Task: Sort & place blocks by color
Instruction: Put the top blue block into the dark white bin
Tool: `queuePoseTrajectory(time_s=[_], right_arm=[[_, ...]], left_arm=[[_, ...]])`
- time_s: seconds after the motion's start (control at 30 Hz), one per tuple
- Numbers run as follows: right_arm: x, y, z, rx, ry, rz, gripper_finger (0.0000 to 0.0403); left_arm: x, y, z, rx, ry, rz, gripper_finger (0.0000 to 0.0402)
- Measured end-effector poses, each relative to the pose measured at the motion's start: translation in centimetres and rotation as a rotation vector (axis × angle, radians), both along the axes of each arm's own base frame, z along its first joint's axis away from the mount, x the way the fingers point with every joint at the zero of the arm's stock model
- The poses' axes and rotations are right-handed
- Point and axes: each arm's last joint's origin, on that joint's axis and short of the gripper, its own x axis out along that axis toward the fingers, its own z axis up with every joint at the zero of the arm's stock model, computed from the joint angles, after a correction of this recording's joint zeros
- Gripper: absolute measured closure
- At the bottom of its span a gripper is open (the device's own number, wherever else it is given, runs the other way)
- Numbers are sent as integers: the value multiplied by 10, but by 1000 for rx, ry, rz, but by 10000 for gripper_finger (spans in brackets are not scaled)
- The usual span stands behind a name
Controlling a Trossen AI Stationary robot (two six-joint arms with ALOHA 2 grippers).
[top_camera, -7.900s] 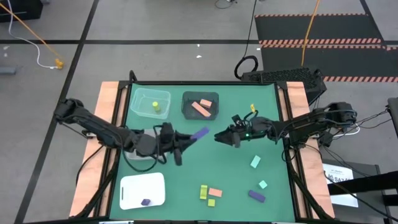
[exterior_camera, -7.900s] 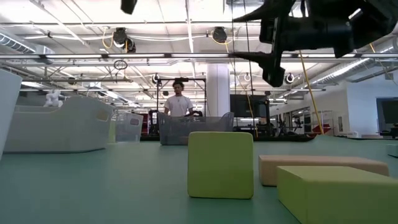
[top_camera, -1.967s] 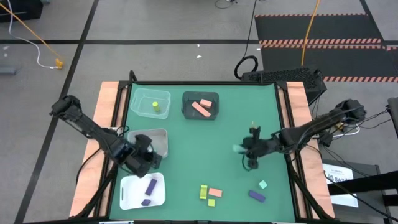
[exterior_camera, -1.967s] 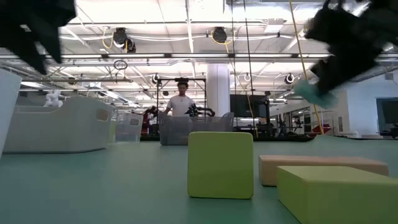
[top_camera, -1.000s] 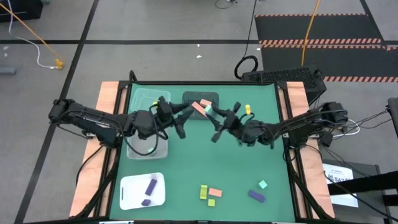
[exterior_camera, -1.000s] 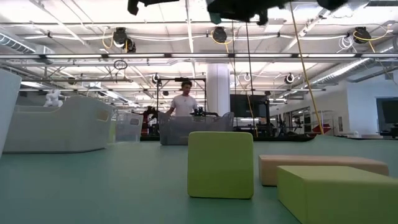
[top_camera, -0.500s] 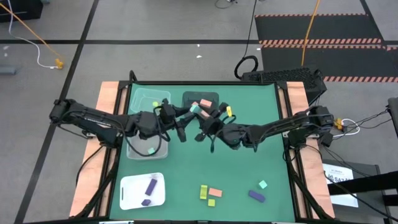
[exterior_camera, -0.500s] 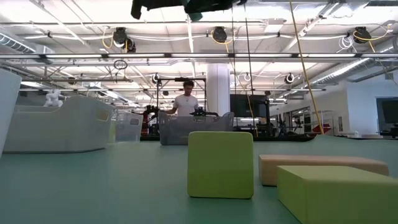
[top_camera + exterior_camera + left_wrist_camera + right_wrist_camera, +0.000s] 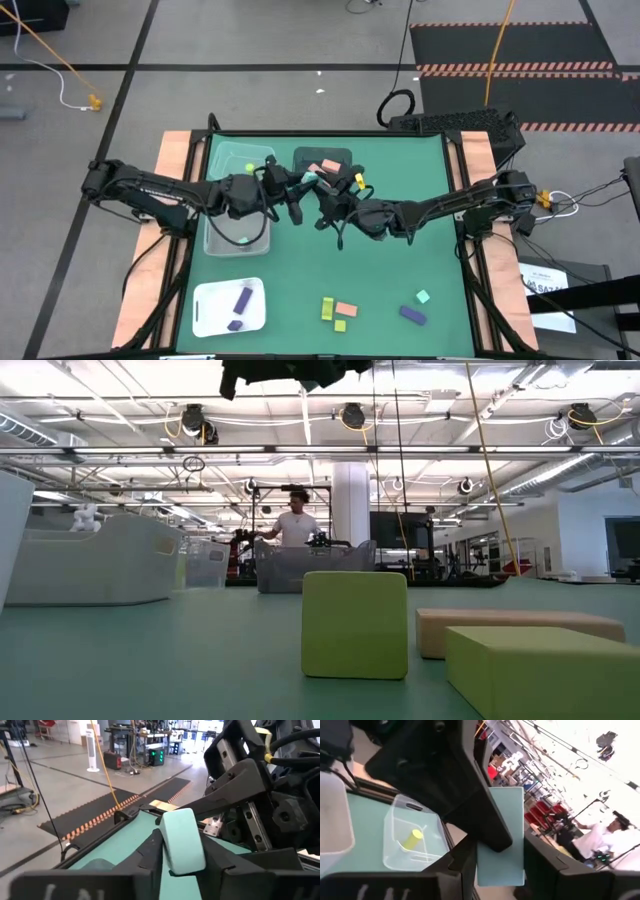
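A mint-teal block (image 9: pixel 311 178) hangs in the air just in front of the dark bin (image 9: pixel 300 160), with both grippers on it. My left gripper (image 9: pixel 299 187) reaches in from the table's left and my right gripper (image 9: pixel 323 192) from the right, the left shut on it and the right opening. In the left wrist view the block (image 9: pixel 182 840) stands between my own fingers, with the right gripper behind it. The right wrist view shows the block (image 9: pixel 501 835) partly covered by a left finger (image 9: pixel 470 795). Other blocks lie near the front edge: yellow-green (image 9: pixel 327 308), salmon (image 9: pixel 346 309), mint (image 9: pixel 422 297), purple (image 9: pixel 412 314). My left gripper pinches the mint-teal block between its two fingers, on two opposite faces at the end nearest it (image 9: pixel 169 855). The fingers come about level from the table's left. The block is lifted clear of the table. My right gripper is opening to let go of the same block at the opposite end (image 9: pixel 490 865), coming about level from the table's right. The block stands on end between the fingers, clear of the table; the left gripper's finger covers part of its far end.
A clear bin (image 9: pixel 232 160) at the far left holds a yellow block (image 9: pixel 249 168). The dark bin holds salmon blocks (image 9: pixel 327 166). A second clear bin (image 9: pixel 222 236) lies under my left arm. A white tray (image 9: pixel 212 308) with purple blocks (image 9: pixel 243 298) sits at the near left.
My right gripper has carried the mint-teal block toward the table's left, up to my left gripper, which has moved toward the table's far side. The block has been lifted off the table.
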Motion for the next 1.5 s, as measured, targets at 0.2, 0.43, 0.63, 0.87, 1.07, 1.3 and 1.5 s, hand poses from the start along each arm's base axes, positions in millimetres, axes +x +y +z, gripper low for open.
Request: queuePoseTrajectory(time_s=[0.2,0.43,0.63,0.87,1.07,1.3,1.5], right_arm=[[0,0,-1,-4,12,1,282],[-3,4,-2,28,14,-36,263],[-9,17,0,20,14,-74,224],[-17,31,-5,32,11,-215,174],[-30,44,-19,-62,114,-370,164],[-42,51,-47,53,-20,-361,165],[-45,53,-71,485,-286,-66,165]], left_arm=[[0,2,0,-18,-4,-2,339],[1,1,-1,-35,-3,-29,339],[1,1,-1,-35,-12,-24,339],[1,1,2,-36,-35,-17,339],[1,-3,17,7,-169,-119,339],[-1,-14,32,115,-296,-219,336],[-2,-20,34,114,-314,-241,338]])
